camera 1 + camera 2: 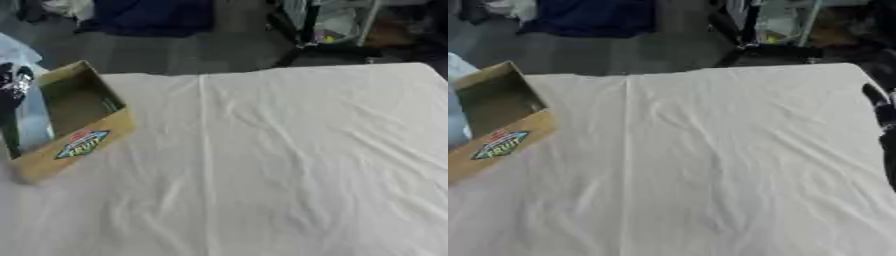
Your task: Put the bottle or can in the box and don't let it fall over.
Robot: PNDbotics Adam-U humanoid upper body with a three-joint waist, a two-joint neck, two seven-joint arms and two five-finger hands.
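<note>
Open box point(74, 117) alone, table's point(262, 165) left.

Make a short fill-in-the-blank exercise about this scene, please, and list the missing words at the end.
1. The cardboard box stands at the table's ____ edge.
2. The table is covered with a ____ cloth.
3. The box's top is ____, so its inside shows.
4. The number of bottles or cans standing on the cloth is ____.

Missing words: left; white; open; zero
</note>
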